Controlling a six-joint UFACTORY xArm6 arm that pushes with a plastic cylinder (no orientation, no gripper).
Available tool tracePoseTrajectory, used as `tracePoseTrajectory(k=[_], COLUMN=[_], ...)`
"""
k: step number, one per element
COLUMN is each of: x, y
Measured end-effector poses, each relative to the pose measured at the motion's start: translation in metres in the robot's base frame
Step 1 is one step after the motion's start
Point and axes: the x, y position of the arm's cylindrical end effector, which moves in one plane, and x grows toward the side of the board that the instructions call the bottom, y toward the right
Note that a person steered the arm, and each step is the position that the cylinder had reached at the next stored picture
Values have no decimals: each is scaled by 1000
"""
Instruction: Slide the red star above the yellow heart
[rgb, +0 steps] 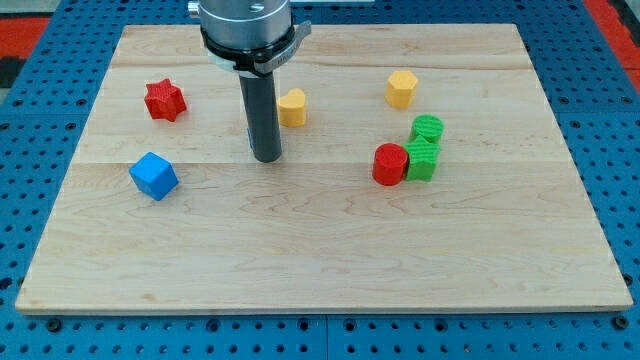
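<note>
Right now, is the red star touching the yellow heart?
No, the red star sits apart at the view's left of the yellow heart.

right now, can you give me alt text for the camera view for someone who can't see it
A dark rod stands on a wooden board, my tip resting just below-left of the yellow heart, with the red star well off to the view's left. A blue cube sits lower left, a yellow hexagon upper right, and a red block touches two green blocks at right.

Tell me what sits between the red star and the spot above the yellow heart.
No block does. The red star is at the view's left, the yellow heart to its right. My tip and a partly hidden blue block, below-left of the heart, stand nearby.
</note>
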Motion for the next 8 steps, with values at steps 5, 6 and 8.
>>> tracePoseTrajectory(k=[5, 6, 8], x=[-21, -51, -76], y=[-126, -138, -169])
